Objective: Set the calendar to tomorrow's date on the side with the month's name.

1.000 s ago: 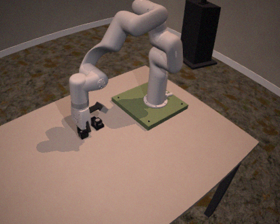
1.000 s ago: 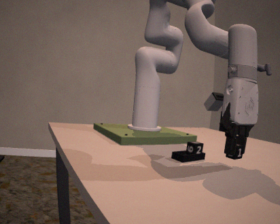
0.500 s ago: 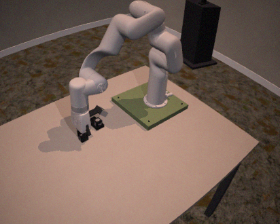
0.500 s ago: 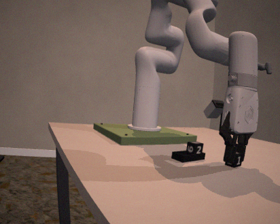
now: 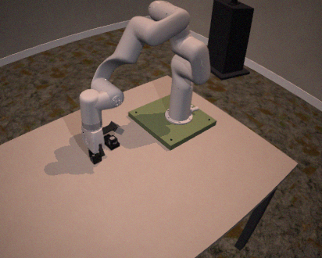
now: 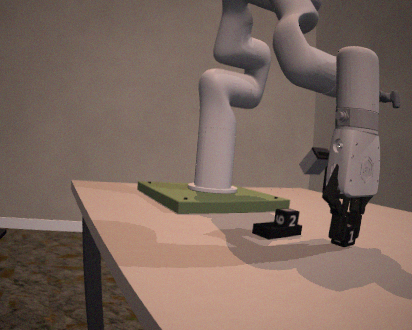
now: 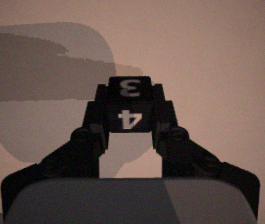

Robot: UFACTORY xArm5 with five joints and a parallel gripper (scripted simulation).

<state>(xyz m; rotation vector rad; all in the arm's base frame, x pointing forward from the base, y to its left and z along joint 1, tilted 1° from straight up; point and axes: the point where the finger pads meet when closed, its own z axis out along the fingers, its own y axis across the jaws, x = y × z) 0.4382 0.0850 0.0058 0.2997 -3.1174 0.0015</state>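
Note:
My gripper (image 5: pixel 96 153) (image 6: pixel 345 229) (image 7: pixel 130 98) points down and is shut on a black cube (image 5: pixel 93 159) (image 6: pixel 350 238) (image 7: pixel 130 124). The wrist view shows a 3 and a 4 on it, both upside down; the exterior view shows a 1 low on one side. The cube is at or just above the table; a gap is too small to tell. The black tray (image 5: pixel 114 147) (image 6: pixel 270 231) lies on the table, apart from the gripper on the robot base's side. Another black cube (image 5: pixel 112 138) (image 6: pixel 287 218) stands in one end, showing 2 and a 6 or 9. The month's name is not readable.
The green base plate (image 5: pixel 153 130) (image 6: pixel 232 207) with the arm's foot lies beyond the tray. The pale table (image 5: pixel 157 195) (image 6: pixel 186 280) carries the arm's shadow around the gripper. A dark pedestal (image 5: pixel 229 39) stands on the floor behind the table.

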